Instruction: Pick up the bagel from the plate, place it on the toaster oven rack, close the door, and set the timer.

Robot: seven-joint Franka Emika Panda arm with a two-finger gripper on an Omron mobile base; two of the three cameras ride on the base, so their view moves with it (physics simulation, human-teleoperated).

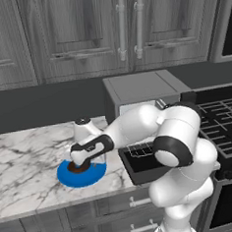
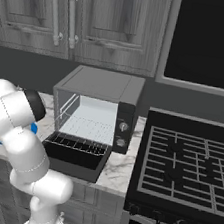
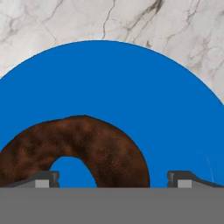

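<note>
In the left base view the gripper (image 1: 81, 165) is seen in the left centre of the frame, lowered onto the plate (image 1: 68, 177), which lies flat on the marbled desk (image 1: 23, 164) near its front edge. The bagel (image 1: 77, 169) is glimpsed as a dark brown patch right under the gripper, on the plate.

In the hand view the bagel (image 3: 83, 144) occupies the lower left of the frame, resting on the blue plate (image 3: 131, 87), with its hole showing blue. The two fingertips are seen at the bottom edge, one (image 3: 43, 178) to the left, over the bagel's ring, the other (image 3: 183, 178) well to the right over bare plate. The gripper (image 3: 113, 179) is thus spread wide, and nothing is clamped between its fingertips.

In the right base view the toaster oven (image 2: 96, 109) stands left of centre on the desk (image 2: 118, 168), beside the black stove (image 2: 187, 165). Its door (image 2: 75, 154) is let down flat toward the front, and the toaster oven rack (image 2: 87, 125) is visible across the pale interior. Two knobs (image 2: 122, 134) are set one above the other on the oven's right front panel. Grey wood-grain cabinets (image 2: 97, 16) fill the top of the frame.
</note>
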